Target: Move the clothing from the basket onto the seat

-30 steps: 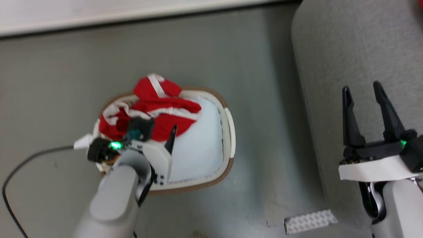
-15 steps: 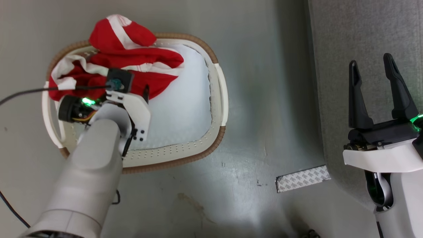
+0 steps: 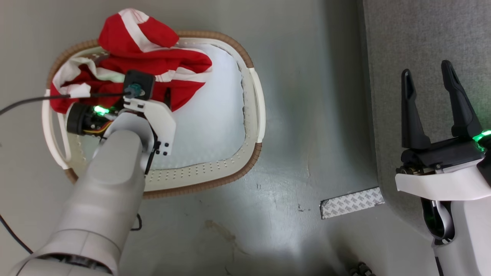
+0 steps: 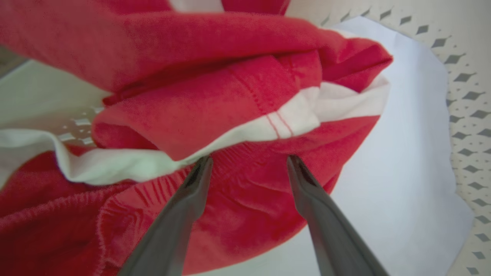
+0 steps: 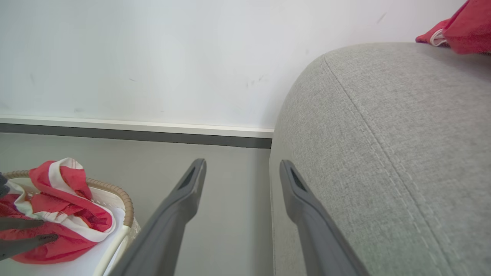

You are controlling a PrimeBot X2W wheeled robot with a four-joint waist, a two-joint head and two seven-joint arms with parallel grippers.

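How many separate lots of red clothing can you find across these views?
2. One heap lies in the basket, at the open left gripper; another piece rests on the grey seat. The heap may hide several garments.

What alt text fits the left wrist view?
The open left gripper pokes its two dark fingertips into a crumpled pile of red clothing with white bands. The pile lies in a cream basket with a perforated wall and a pale lining.
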